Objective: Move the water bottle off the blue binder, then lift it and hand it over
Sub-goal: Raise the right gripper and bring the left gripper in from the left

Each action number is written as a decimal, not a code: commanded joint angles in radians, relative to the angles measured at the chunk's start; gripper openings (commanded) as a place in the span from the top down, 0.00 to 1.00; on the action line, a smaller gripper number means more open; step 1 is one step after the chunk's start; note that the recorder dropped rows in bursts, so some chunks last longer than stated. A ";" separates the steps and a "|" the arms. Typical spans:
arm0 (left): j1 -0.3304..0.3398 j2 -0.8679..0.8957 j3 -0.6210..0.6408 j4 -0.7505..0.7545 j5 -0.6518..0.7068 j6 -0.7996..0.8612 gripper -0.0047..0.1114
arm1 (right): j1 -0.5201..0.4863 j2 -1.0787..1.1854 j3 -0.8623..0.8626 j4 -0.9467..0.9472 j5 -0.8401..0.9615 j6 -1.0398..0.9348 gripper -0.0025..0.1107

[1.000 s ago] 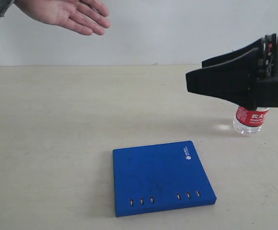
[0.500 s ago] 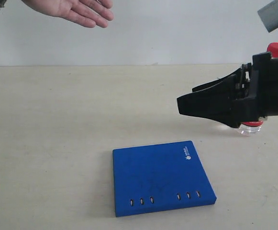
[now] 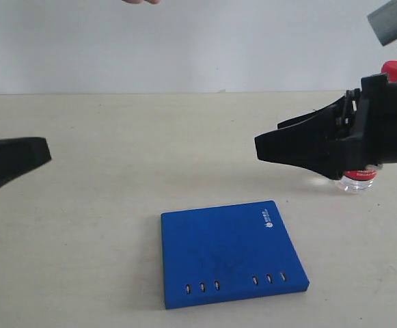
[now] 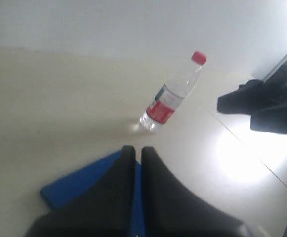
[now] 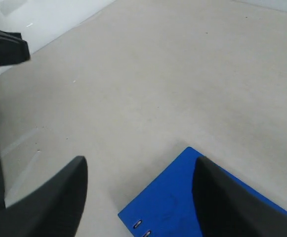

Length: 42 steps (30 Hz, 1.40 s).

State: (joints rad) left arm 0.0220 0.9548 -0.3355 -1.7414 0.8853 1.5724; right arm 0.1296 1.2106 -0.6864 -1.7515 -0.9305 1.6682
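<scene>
The water bottle [image 3: 359,182] stands upright on the table at the right, off the blue binder [image 3: 232,254]. My right arm hides most of it in the exterior view, leaving its red cap [image 3: 394,68] and clear base showing. The left wrist view shows the whole bottle [image 4: 170,96] free of any grip. My right gripper [image 3: 270,139] hovers in front of the bottle, pointing left. It is open and empty above the binder's corner [image 5: 183,200]. My left gripper [image 3: 41,152] reaches in from the left edge. It is shut and empty [image 4: 135,150] above the table left of the binder.
A person's fingertips [image 3: 140,1] just show at the top edge of the exterior view. The pale table [image 3: 116,137] runs back to a white wall. My right arm [image 4: 266,106] shows as a dark mass beside the bottle in the left wrist view.
The person's hand has risen almost out of the exterior view. My left gripper has come into view from the left. My right gripper dropped lower a second ago and has barely moved since.
</scene>
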 commanded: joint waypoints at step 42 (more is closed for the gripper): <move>-0.486 0.244 -0.227 0.135 -0.860 0.291 0.92 | 0.001 -0.003 0.000 0.007 -0.007 -0.027 0.49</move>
State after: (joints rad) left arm -0.4599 1.2052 -0.5570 -1.6075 0.0337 1.8639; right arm 0.1296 1.2106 -0.6864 -1.7515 -0.9317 1.6498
